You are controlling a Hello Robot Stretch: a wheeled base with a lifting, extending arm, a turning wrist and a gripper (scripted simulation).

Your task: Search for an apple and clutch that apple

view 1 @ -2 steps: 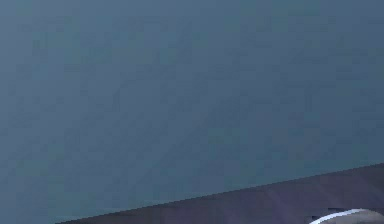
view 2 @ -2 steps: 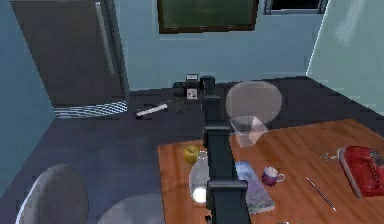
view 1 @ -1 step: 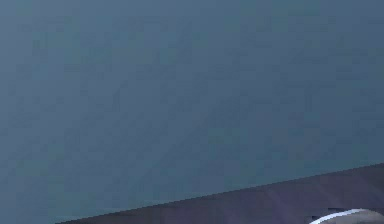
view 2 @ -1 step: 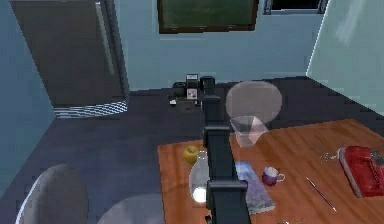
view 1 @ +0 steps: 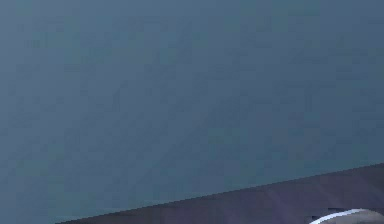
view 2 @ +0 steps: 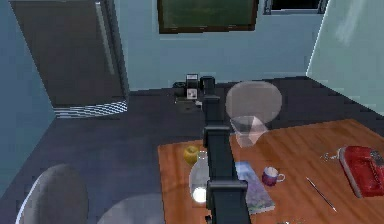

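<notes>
Pincer (view 2: 186,92) lies beyond the table (view 2: 300,160); we cannot tell whether it holds anything. Apple (view 2: 191,153) rests at the table's corner beside the arm (view 2: 216,140); reach probably overshoots.

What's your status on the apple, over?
Gripper at arm's far end, load unclear. Yellow-green apple on table corner, left of arm. Clear vessel, mug nearby.

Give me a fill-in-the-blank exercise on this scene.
In the arm side view, the small round yellow-green apple lies near the brown wooden table's ___ edge. The dark square arm bar rises from that view's ___ edge. The red oblong object lies near the table's ___ edge.
Missing: left; bottom; right.
</notes>
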